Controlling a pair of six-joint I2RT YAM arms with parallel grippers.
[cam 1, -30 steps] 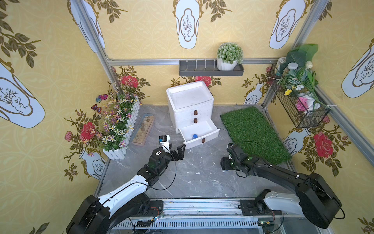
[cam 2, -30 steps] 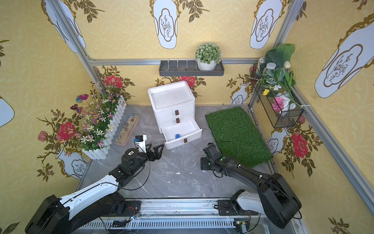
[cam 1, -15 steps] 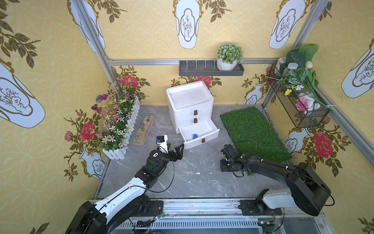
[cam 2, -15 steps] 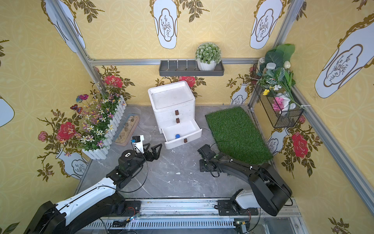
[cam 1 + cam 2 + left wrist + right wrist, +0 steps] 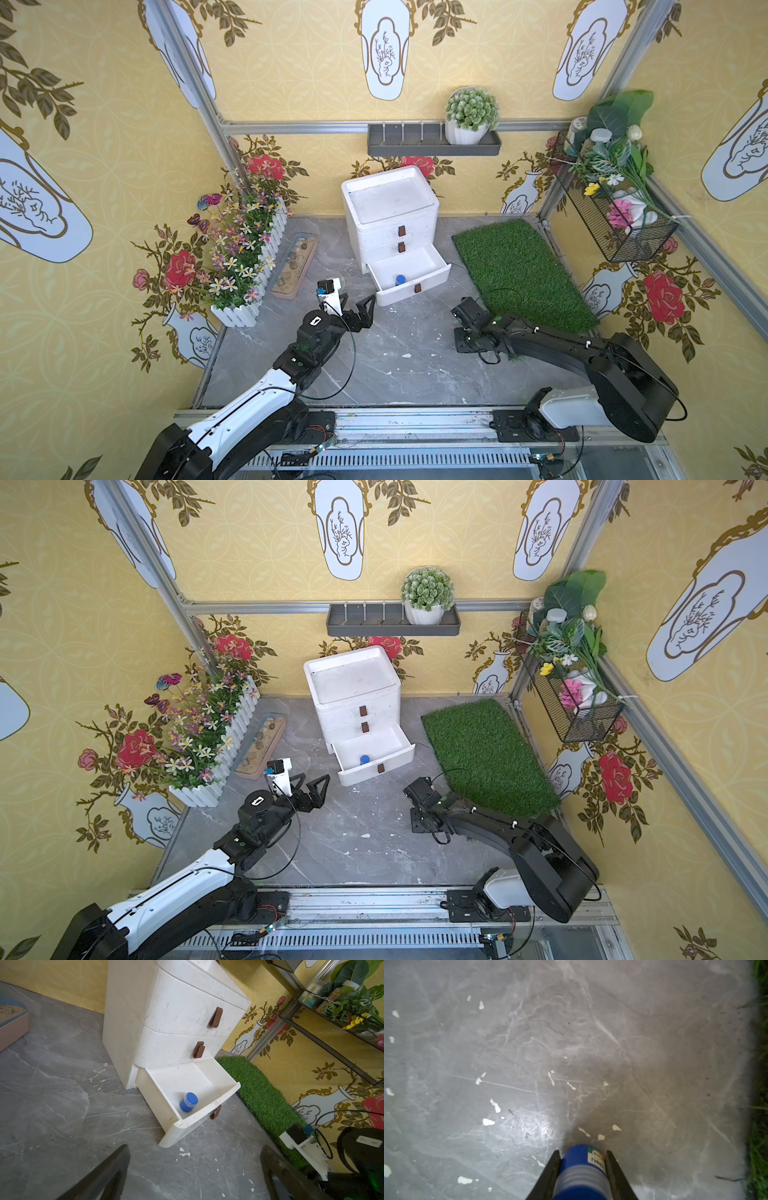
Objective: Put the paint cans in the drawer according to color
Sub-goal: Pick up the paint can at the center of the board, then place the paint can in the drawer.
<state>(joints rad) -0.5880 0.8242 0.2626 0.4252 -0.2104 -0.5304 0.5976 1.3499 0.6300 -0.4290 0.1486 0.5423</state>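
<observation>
A blue paint can [image 5: 581,1167] sits between my right gripper's [image 5: 583,1154] two fingers, which are shut against its sides just above the grey floor. In both top views these fingers are hidden under the right wrist [image 5: 471,322] [image 5: 422,796], beside the grass mat. A second blue paint can [image 5: 400,279] [image 5: 365,759] [image 5: 188,1102] stands in the pulled-out bottom drawer [image 5: 409,293] [image 5: 374,773] [image 5: 197,1124]. My left gripper [image 5: 357,301] [image 5: 311,781] [image 5: 194,1148] is open and empty, just left of and in front of that drawer. No other paint cans show.
The white cabinet [image 5: 390,199] has its two upper drawers closed. A green grass mat [image 5: 523,270] lies to the right. A fenced flower planter [image 5: 245,257] and a sand tray [image 5: 295,266] stand at the left. A wire basket [image 5: 615,216] hangs on the right wall.
My right gripper's fingers have closed in on the blue paint can, and its wrist has shifted slightly left. The left arm has drawn back a little and stays open.
</observation>
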